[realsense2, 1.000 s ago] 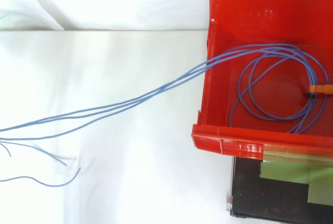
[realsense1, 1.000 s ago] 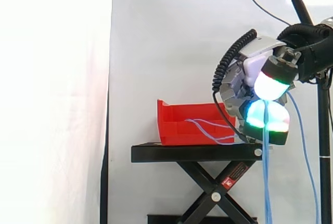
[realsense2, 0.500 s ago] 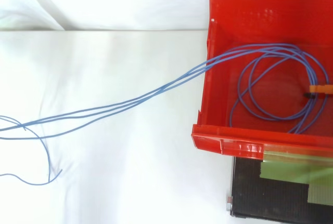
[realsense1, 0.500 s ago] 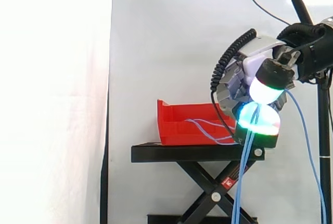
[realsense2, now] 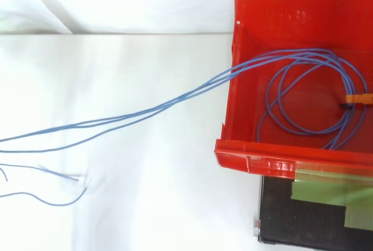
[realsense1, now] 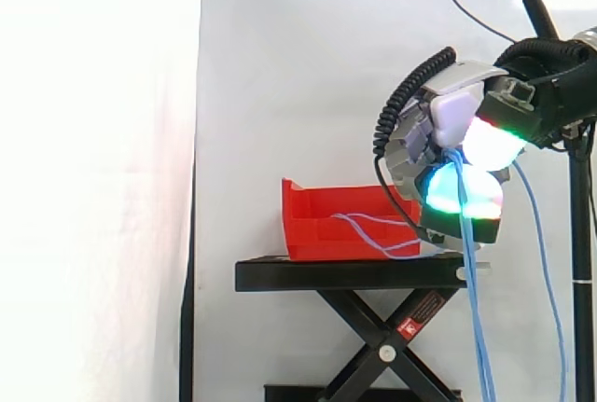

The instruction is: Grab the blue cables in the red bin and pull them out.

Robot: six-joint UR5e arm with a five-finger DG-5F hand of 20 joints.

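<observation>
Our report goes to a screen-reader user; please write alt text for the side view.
The robot hand grips blue cables right of a red bin on a black stand. The cables run from the bin up into the hand, then hang down past the stand's edge.

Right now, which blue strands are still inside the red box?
The coiled loops on the red bin's floor, by the orange clip; the straight strands run out over its wall.

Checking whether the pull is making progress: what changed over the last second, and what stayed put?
The hand, clamped on the cables, tilted slightly. Their hanging part swung toward the stand and back, and the loose ends shifted. The coil, the bin and the stand did not move.
</observation>
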